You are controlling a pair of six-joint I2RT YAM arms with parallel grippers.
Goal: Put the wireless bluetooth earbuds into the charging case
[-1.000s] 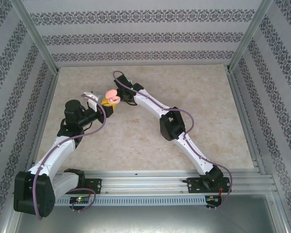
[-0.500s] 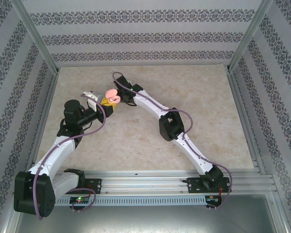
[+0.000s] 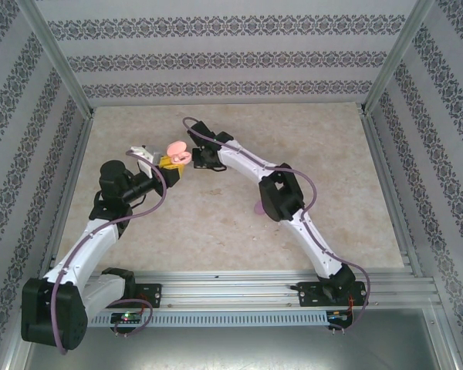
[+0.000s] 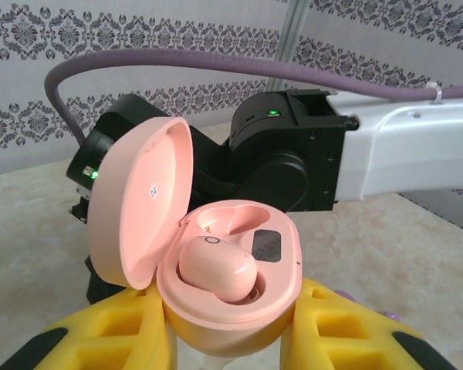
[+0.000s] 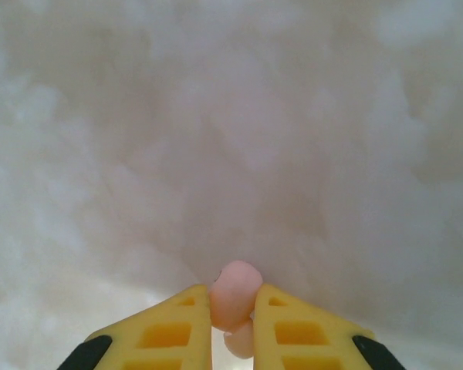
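My left gripper (image 4: 228,335) is clamped on the open pink case (image 4: 139,200), held lid-up above the table (image 3: 332,154). One pink earbud (image 4: 216,268) sits in its socket, and the neighbouring socket (image 4: 235,220) is empty. My right gripper (image 5: 233,320), close by the case, is pinched tight on the second pink earbud (image 5: 233,291) over the tabletop. By my reckoning the pink pair is half done: this bud has yet to be carried across and seated. A small purple object (image 3: 258,209) lies by my right arm, too small to identify.
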